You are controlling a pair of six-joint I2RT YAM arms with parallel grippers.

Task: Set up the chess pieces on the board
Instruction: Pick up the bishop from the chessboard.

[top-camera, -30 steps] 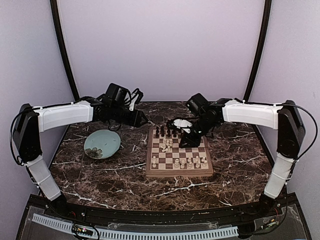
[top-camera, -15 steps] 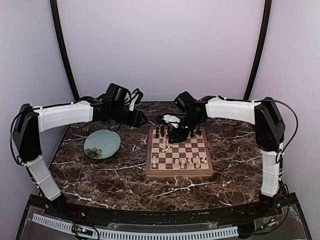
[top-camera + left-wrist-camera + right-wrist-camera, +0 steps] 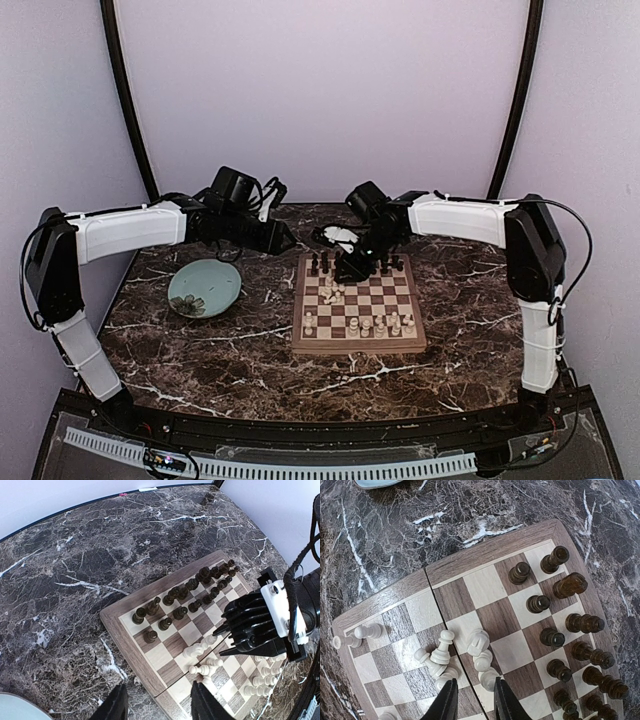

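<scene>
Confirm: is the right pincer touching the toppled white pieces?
Cannot tell. Right wrist view: the right pincer frames the white pieces, but neither contact nor gap shows plainly.

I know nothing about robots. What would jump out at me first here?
The square wooden chessboard with tan and brown squares in the middle: dark brown-black pieces stand in rows along its far edge, while cream-white pieces lie jumbled, some tipped over, nearer its centre. The right arm's black tool hangs right above that jumble, and the left tool hovers off the board's far-left corner.
</scene>
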